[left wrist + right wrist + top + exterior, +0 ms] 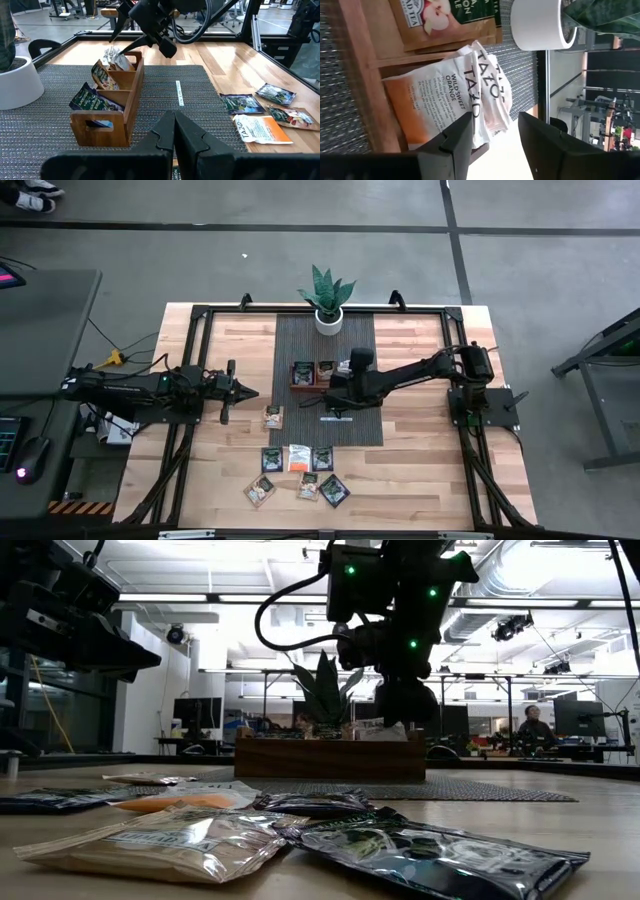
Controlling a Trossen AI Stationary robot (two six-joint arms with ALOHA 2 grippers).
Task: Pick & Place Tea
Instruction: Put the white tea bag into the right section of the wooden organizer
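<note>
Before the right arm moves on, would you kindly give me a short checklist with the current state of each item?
1. Right gripper jaws open: ok.
2. Orange packet inside the wooden tray: ok.
3. Packet fully released by the jaws: cannot tell.
4. Left gripper parked away from the tray: ok.
5. Loose packets waiting near the table's front edge: ok.
6. Plant pot clear of the right arm: ok.

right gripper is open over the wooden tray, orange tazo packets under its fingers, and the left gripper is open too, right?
Not quite: the left gripper is shut, fingers pressed together in the left wrist view. The right gripper is open over the wooden tray, with the orange Tazo packets beneath.
</note>
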